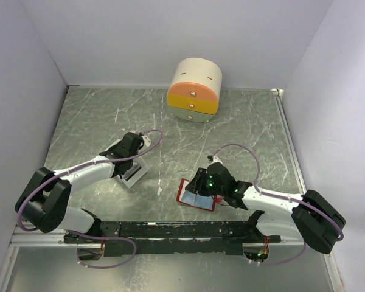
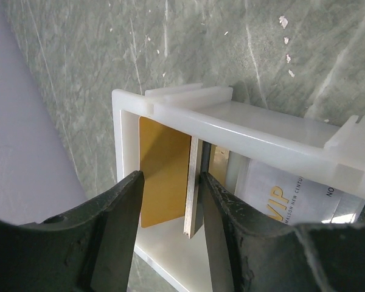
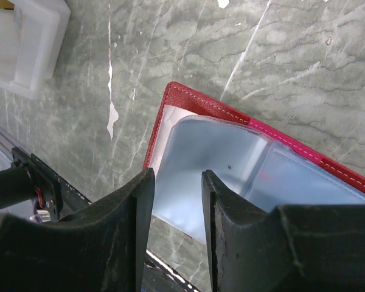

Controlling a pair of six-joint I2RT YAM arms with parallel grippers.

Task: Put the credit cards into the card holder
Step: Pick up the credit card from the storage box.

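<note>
Inside the white tray (image 2: pixel 125 152), the unclenched left tool (image 2: pixel 170 182) is straddling upright credit cards (image 2: pixel 163 155).
Stiff, slick, likely needing a flat-face pinch; right of it, the right tool (image 3: pixel 177 176) is gaping over the card holder (image 3: pixel 225 146).

glossy card holder (image 3: pixel 231 152), smooth plastic tray (image 2: pixel 125 140)

The right gripper (image 3: pixel 177 182), jaws parted, hangs over the open card holder's (image 3: pixel 198 102) pale-blue sleeve (image 3: pixel 225 146); a white tray (image 3: pixel 24 42) sits far left.

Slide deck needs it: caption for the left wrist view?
Left gripper, jaws open, straddles an upright stack of thin plastic credit cards inside a white rectangular plastic tray.
</note>
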